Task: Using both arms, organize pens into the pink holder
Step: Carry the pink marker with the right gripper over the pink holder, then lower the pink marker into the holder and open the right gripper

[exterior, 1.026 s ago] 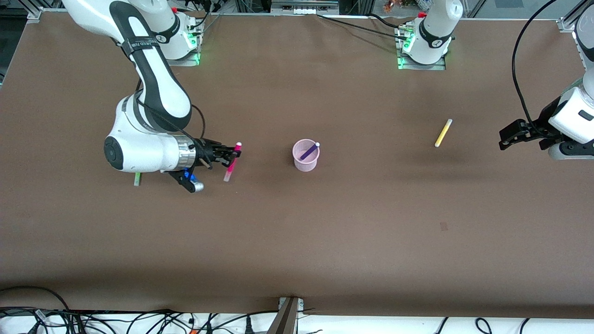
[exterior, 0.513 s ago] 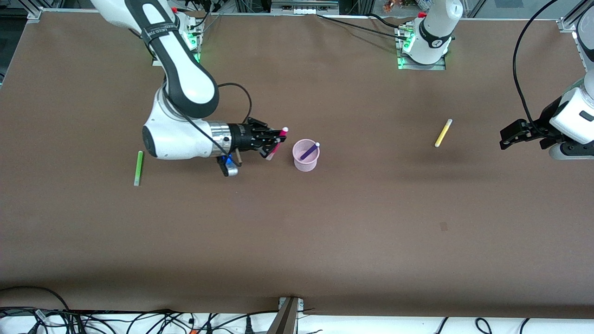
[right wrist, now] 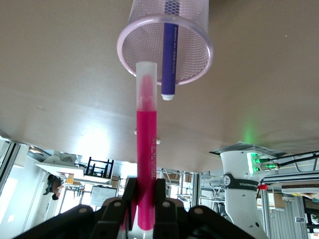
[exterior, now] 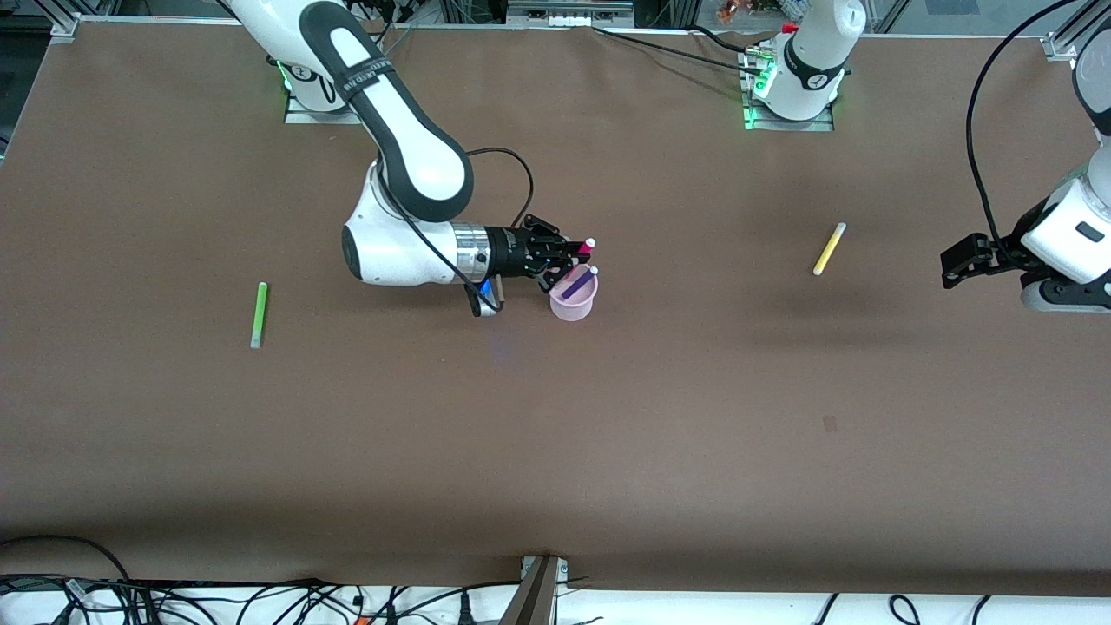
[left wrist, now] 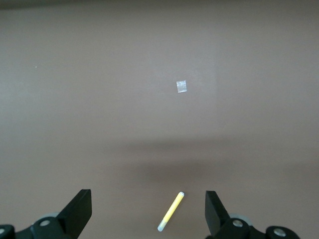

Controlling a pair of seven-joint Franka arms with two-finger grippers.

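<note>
The pink holder (exterior: 573,302) (right wrist: 125,35) stands mid-table with the purple pen (exterior: 576,283) (right wrist: 169,59) leaning inside it. My right gripper (exterior: 568,256) (right wrist: 144,191) is shut on the magenta pen (exterior: 583,249) (right wrist: 147,144) and hangs just beside the holder on the right arm's side, the pen's pale end over the rim. The green pen (exterior: 258,314) lies toward the right arm's end. The yellow pen (exterior: 829,248) (left wrist: 170,211) lies toward the left arm's end. My left gripper (exterior: 955,265) (left wrist: 148,199) hovers open above the table beside the yellow pen, holding nothing.
A small pale patch (exterior: 830,424) (left wrist: 182,86) marks the brown tabletop, nearer the front camera than the yellow pen. Cables (exterior: 260,599) crowd the table's near edge. The arm bases (exterior: 794,87) stand along the edge farthest from the front camera.
My right arm swung from beside the green pen to the holder, carrying the magenta pen. The green pen is now uncovered. My left gripper shifted slightly.
</note>
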